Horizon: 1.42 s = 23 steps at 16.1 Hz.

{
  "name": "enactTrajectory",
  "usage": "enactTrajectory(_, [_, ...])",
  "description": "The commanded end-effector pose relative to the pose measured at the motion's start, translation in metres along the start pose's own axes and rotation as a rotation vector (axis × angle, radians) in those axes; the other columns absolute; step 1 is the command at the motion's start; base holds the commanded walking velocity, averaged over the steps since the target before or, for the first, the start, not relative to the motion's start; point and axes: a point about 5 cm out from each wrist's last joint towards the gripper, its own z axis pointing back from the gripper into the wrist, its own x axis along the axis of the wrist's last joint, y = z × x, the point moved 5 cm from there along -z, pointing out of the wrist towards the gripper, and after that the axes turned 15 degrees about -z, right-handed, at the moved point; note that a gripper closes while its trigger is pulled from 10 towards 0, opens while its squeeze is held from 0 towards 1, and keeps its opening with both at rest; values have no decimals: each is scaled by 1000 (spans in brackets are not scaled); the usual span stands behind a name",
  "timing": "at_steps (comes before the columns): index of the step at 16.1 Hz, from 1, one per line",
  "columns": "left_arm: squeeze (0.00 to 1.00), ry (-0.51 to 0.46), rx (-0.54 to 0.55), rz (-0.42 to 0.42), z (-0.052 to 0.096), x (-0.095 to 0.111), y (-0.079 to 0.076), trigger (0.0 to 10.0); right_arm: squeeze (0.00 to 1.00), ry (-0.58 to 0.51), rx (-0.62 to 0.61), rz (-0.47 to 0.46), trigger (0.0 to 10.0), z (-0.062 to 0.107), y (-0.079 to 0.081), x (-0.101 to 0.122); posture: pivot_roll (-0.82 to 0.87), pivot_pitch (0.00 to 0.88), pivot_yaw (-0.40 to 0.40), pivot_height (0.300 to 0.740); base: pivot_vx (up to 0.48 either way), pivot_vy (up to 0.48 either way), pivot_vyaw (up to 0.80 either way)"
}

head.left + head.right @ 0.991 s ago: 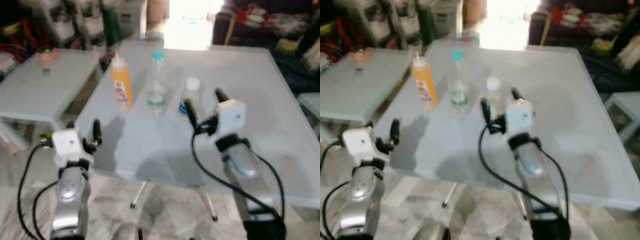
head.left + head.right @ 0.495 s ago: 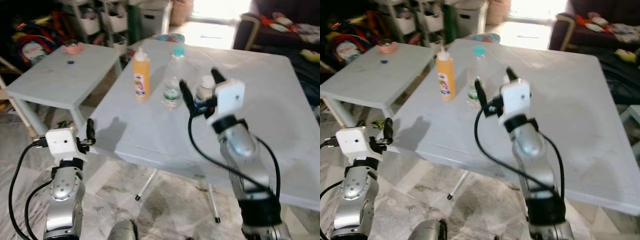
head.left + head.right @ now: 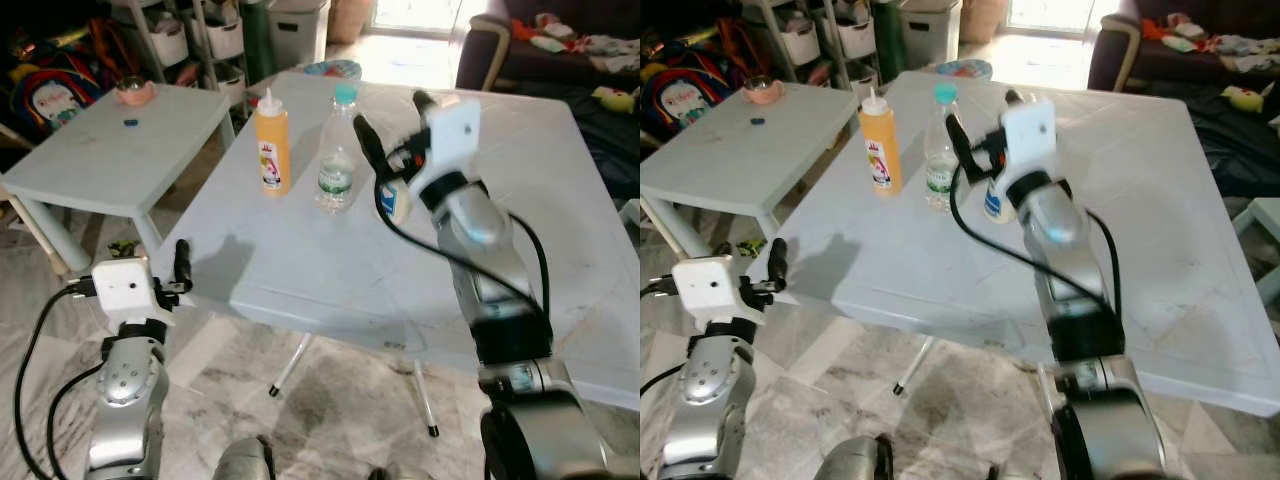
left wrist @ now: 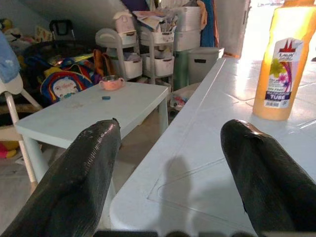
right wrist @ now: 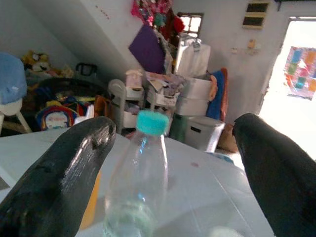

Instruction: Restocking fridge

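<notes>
Cluttered home living area, white folding table (image 3: 520, 250), low pale side table (image 3: 90, 165), storage drawers (image 4: 163, 61), backpack (image 3: 45, 85), sofa (image 3: 540, 45), marble-patterned tile floor (image 3: 330, 420).

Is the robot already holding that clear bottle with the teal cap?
No, the right gripper hangs open before the clear teal-capped plastic bottle, not touching it.

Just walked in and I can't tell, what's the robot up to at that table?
The robot stands at a white table that holds an orange bottle, a clear water bottle and a small white-capped bottle. Its right gripper, fingers open, is raised over the table beside the small bottle and holds nothing. The left gripper is low at the table's near edge, open and empty.
</notes>
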Motion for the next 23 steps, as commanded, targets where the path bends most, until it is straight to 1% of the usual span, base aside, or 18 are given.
enactTrajectory(1, [0, -10, -8, -20, 0, 5, 2, 10000, 0, -27, 19, -2, 10000, -8, 1, 8, 124, 62, 25, 740, 0, 0, 0])
enactTrajectory(6, [0, -2, -15, -53, 5, 4, 12, 10000, 0, -27, 36, -13, 10000, -25, 2, 10, 160, 84, 41, 740, 0, 0, 0])
enactTrajectory(10, [0, 8, -11, -76, 6, 3, 18, 10000, 0, -26, 62, -13, 10000, -38, 2, 17, 176, 98, 46, 740, 0, 0, 0])
enactTrajectory(11, [0, 10, -11, -78, 7, 3, 19, 10000, 0, -17, 75, -31, 10000, -40, 3, 16, 176, 99, 47, 740, 0, 0, 0])
enactTrajectory(14, [0, 18, -12, -86, 9, 1, 20, 10000, 0, -7, 152, -75, 10000, -48, 16, 17, 185, 100, 42, 740, 0, 0, 0])
enactTrajectory(17, [0, 18, -10, -88, 9, 2, 20, 10000, 0, 4, 178, -79, 10000, -51, 21, 15, 189, 100, 38, 740, 0, 0, 0])
enactTrajectory(19, [0, 20, -13, -88, 9, 2, 20, 10000, 0, 22, 181, -98, 10000, -52, 21, 12, 191, 100, 38, 740, 0, 0, 0])
enactTrajectory(22, [0, 22, -23, -87, 10, 2, 17, 10000, 0, 97, 173, -77, 10000, -58, 14, 6, 195, 102, 38, 740, 0, 0, 0])
enactTrajectory(23, [0, 21, -26, -88, 9, 2, 17, 10000, 0, 101, 178, -90, 8510, -60, 15, 7, 198, 103, 36, 740, 0, 0, 0])
